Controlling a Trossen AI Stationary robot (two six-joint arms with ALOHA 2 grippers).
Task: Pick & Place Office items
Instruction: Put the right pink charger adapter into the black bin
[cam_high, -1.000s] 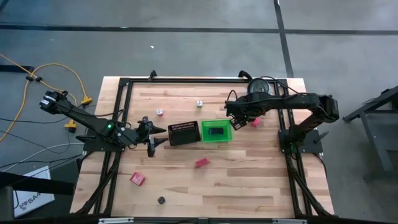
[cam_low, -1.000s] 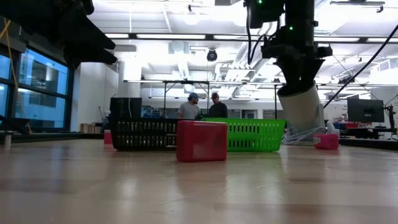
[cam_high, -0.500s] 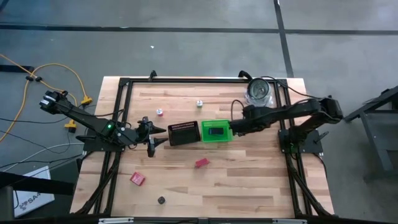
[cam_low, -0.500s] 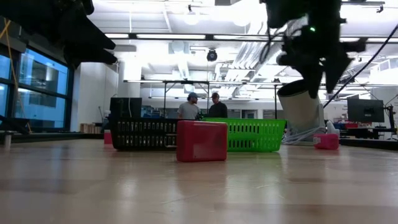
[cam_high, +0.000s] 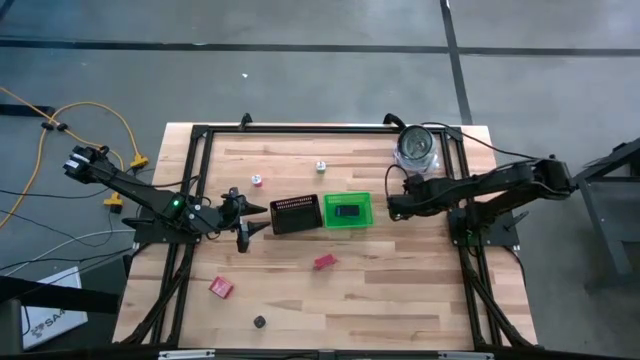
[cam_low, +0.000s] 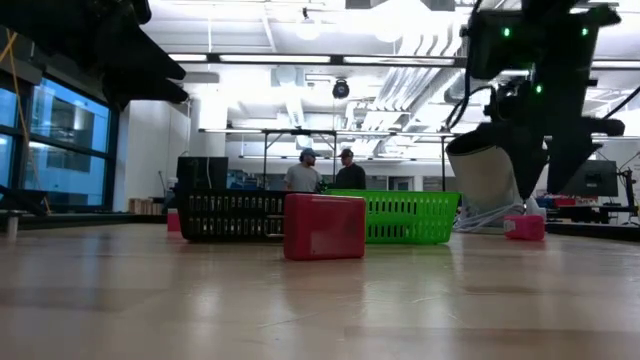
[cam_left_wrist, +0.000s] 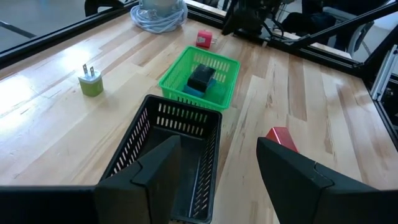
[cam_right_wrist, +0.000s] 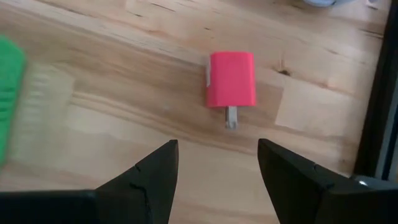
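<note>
Desk (cam_high: 300, 290) of pale wooden planks inside a black metal frame. At its centre stand two perforated containers side by side, touching: a black mesh tray (cam_high: 295, 214) and a green square plastic bin (cam_high: 348, 211) holding a black block on a blue one. Right gripper (cam_high: 391, 207), fingers spread and empty, hangs just beside the bin's right wall; the right wrist view shows a pink plug-in charger (cam_right_wrist: 231, 80), a rounded block with a metal prong, lying flat on the wood just ahead of the fingers, untouched. Left gripper (cam_high: 243, 234), fingers parted and holding nothing, waits beside the black tray's left end. Red blocks (cam_high: 324, 262) (cam_high: 221, 288) lie near the front; a green plug adapter (cam_left_wrist: 91, 83) stands farther back. A shiny silver round object (cam_high: 417, 148) occupies the far right corner.
</note>
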